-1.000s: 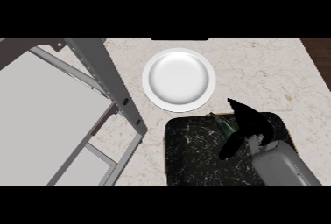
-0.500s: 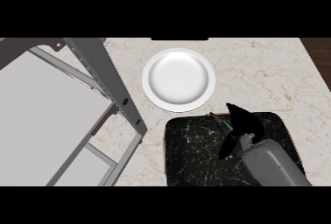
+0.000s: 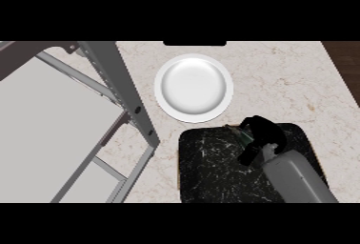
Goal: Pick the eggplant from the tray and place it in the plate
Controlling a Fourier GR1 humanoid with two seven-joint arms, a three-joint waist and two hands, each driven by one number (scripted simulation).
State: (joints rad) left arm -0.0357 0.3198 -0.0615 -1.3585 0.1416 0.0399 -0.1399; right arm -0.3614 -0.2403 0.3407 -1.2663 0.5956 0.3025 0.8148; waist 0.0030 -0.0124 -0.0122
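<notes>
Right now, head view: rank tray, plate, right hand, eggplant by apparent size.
1. Tray, partly cut off by the view's lower edge.
2. Plate.
3. Right hand, nearer the camera.
4. Eggplant, mostly hidden, only a sliver shows.

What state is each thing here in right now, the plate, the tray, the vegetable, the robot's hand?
Plate: bare, nothing on it.
Tray: flat on the counter, just below the plate.
Eggplant: mostly hidden under the hand, at the tray's top edge.
Right hand: over the tray, fingers curled round the eggplant.
</notes>
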